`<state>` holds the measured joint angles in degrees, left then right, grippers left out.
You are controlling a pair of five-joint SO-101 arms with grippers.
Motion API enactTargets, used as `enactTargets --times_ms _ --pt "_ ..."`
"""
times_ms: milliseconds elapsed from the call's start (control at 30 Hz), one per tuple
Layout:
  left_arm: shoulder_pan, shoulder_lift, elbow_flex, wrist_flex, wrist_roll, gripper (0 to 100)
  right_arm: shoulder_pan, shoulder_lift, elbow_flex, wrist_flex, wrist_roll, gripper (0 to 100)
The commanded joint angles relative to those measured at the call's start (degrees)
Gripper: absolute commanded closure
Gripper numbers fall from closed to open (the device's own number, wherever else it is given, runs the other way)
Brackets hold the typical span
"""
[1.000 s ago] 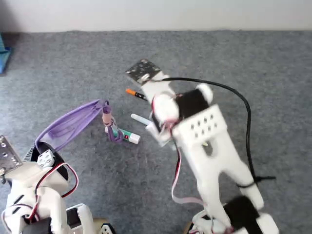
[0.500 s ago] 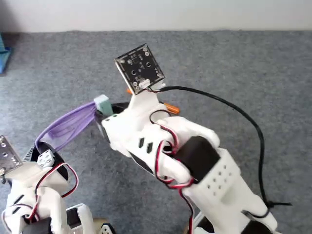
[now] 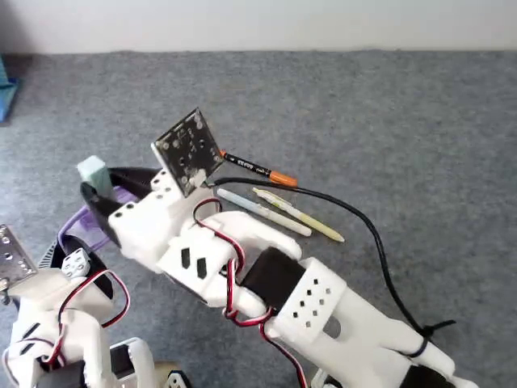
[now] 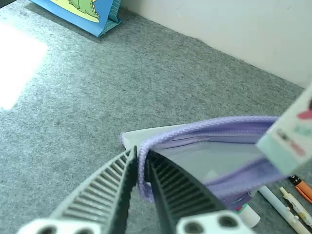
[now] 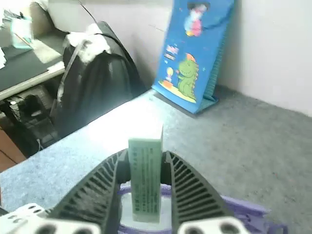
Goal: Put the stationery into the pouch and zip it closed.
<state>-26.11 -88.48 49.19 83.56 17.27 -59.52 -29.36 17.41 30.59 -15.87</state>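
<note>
Now the right hand (image 3: 97, 183) sits further left than half a second ago. Then it held the green block (image 3: 94, 171) at the pouch's right end; now it hangs over the pouch (image 3: 81, 220), closer to the left end. With the arm swung aside, three pens lie uncovered on the counter (image 3: 420, 121) to the right. An orange-capped pen (image 3: 257, 170) is farthest, with a pale blue pen (image 3: 262, 212) and a yellow pen (image 3: 300, 216) just nearer. The pouch and the left arm have kept their places.

The right hand's fingers are clamped on the green block, which stands upright between them with its top poking above the fingertips. Just beneath it is the pouch's purple-edged mouth, which gapes open. Whether the block touches the pouch I cannot tell. The left hand (image 4: 141, 157) is pinched shut on the purple zip edge at the pouch's near left end.
</note>
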Motion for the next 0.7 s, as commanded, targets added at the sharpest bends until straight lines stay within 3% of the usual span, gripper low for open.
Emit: enactTargets --times_ms 0,267,500,667 --pt "-0.5 0.1 -0.8 -0.3 0.5 99 -0.7 0.7 0.8 -2.2 -0.4 99.0" --pt "-0.5 0.2 -0.9 -0.3 0.5 99 -0.5 3.1 10.3 -13.9 -0.1 99.0" --pt "-0.5 0.4 -0.9 -0.3 0.5 99 1.3 3.3 17.3 -29.1 6.2 99.0" --pt "-0.5 0.4 -0.8 -0.3 0.5 99 1.5 5.0 20.4 -32.4 10.8 98.7"
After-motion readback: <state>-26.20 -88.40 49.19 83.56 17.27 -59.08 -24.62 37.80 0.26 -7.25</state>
